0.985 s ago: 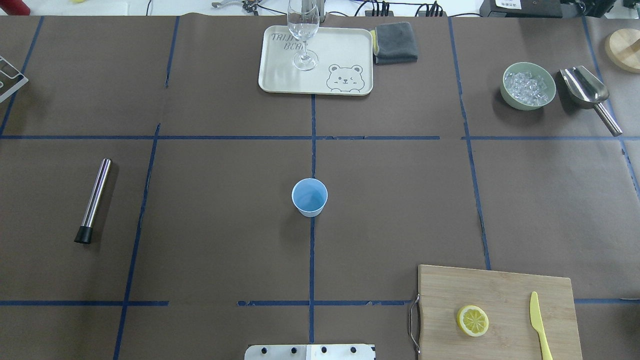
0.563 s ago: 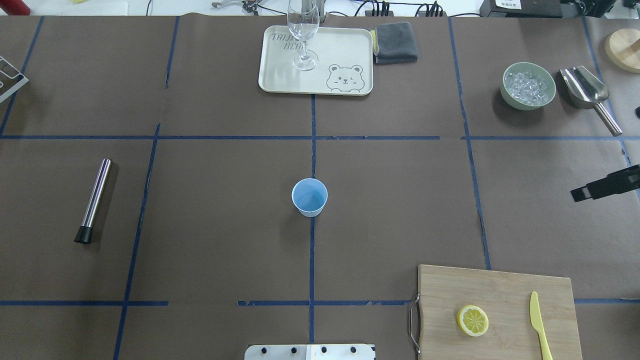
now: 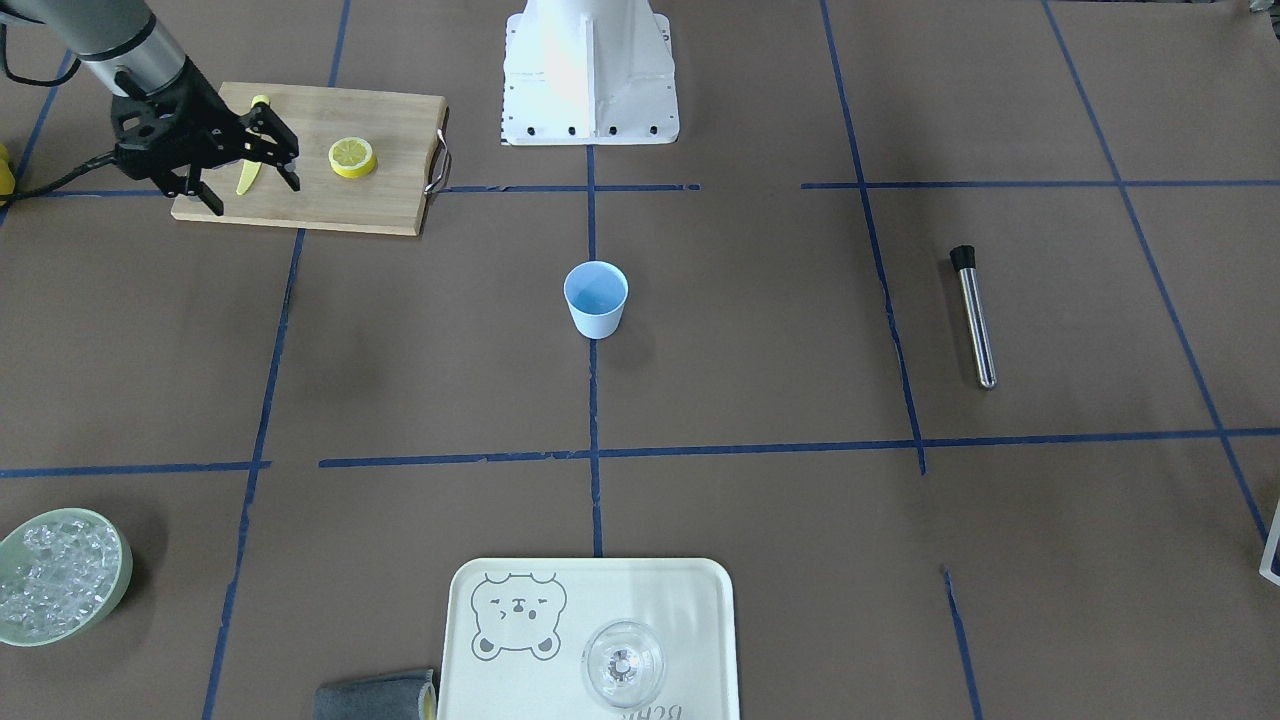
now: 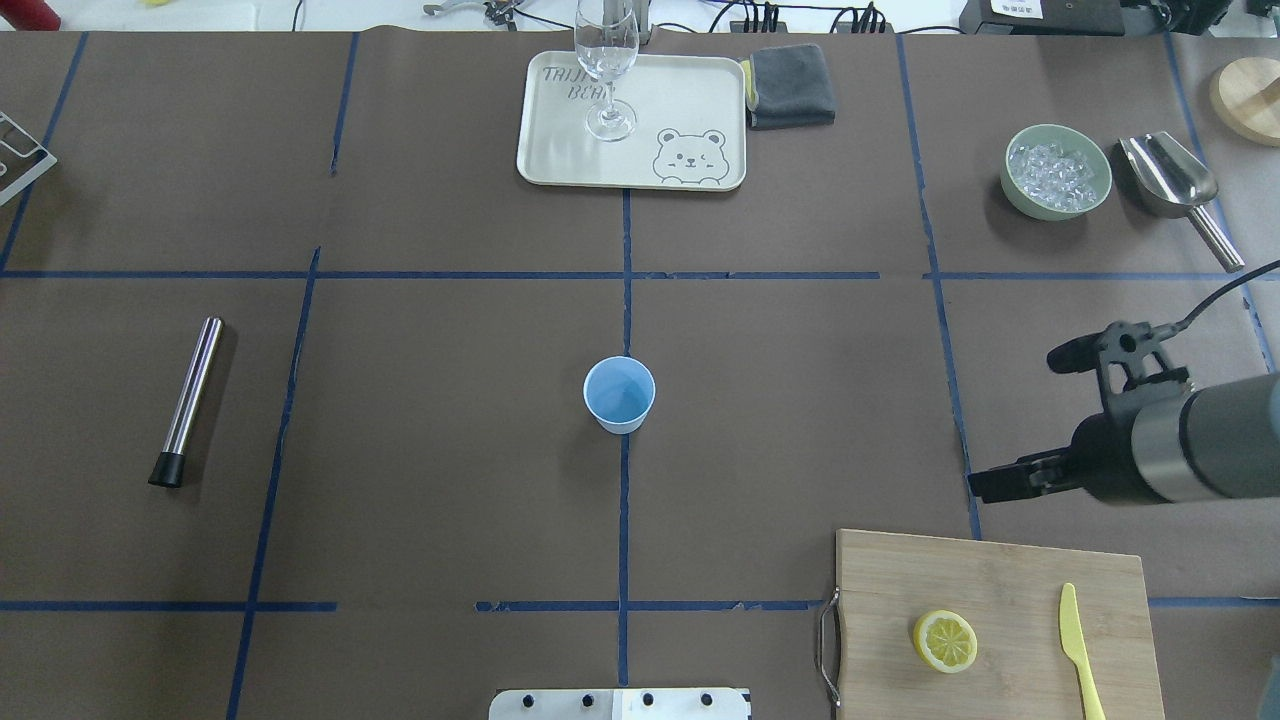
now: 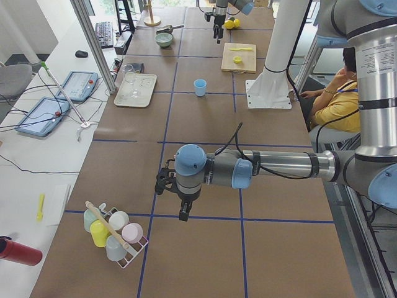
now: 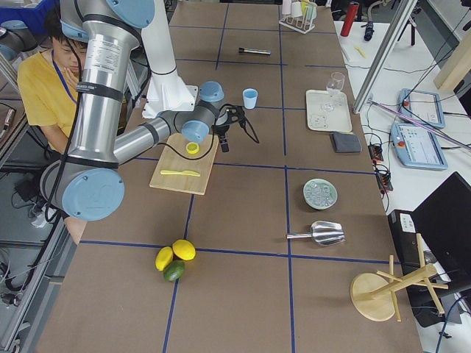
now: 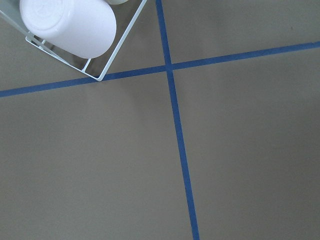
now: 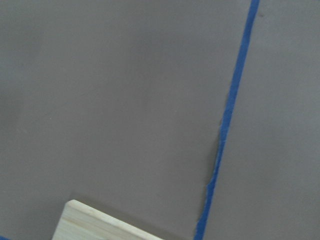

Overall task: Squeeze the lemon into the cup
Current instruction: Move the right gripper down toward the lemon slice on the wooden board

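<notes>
The lemon (image 4: 945,641) is a round yellow slice lying flat on a wooden cutting board (image 4: 1000,575) at the near right of the table. The light-blue cup (image 4: 619,394) stands upright at the table's centre, with nothing visible inside it. My right gripper (image 4: 1020,425) hangs open above the table just past the board's far edge, short of the lemon (image 3: 352,157) and well right of the cup (image 3: 596,298); nothing is between its fingers. My left gripper (image 5: 185,208) shows only in the exterior left view, far off near a rack of cups, open and holding nothing.
A yellow knife (image 4: 1078,650) lies on the board right of the lemon. A tray (image 4: 690,100) with a stemmed glass (image 4: 607,60) and a grey cloth (image 4: 792,85) sit at the back. The ice bowl (image 4: 1012,190) and scoop (image 4: 1170,180) stand back right; a metal tube (image 4: 190,400) lies left.
My right arm has come in from the right edge and swung its open gripper toward the cutting board's far edge. The cup and lemon have not moved.
</notes>
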Controlling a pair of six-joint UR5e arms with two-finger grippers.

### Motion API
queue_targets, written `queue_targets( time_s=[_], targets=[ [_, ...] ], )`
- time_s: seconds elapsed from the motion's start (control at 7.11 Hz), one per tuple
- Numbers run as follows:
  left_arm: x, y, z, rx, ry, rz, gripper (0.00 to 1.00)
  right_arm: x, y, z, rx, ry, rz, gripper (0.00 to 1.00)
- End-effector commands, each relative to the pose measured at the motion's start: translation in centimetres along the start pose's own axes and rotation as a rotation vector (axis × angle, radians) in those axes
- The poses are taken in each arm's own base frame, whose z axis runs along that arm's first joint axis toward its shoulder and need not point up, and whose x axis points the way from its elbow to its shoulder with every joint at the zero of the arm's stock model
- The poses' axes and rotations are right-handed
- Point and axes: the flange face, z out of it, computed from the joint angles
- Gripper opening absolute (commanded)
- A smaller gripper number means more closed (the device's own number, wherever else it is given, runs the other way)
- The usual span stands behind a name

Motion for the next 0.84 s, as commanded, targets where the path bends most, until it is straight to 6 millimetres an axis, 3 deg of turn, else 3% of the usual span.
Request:
queue_targets(
  time_s=[0.0, 0.28, 0.7],
  targets=[
    [0.1, 0.0, -0.1, 0.001, 0.001, 0.001, 1.0, -5.3, 5.2, 3.2, 0.057, 0.059, 0.039, 1.0],
    [0.1, 0.0, 0.0, -0.001, 0.002, -0.001, 1.0, -7.4, 9.1, 5.5, 0.08, 0.128, 0.046, 1.0],
    [0.0, 0.2, 0.0, -0.004, 0.002, -0.004, 1.0, -8.4, 12.4, 7.4, 0.064, 0.154, 0.032, 1.0]
  ],
)
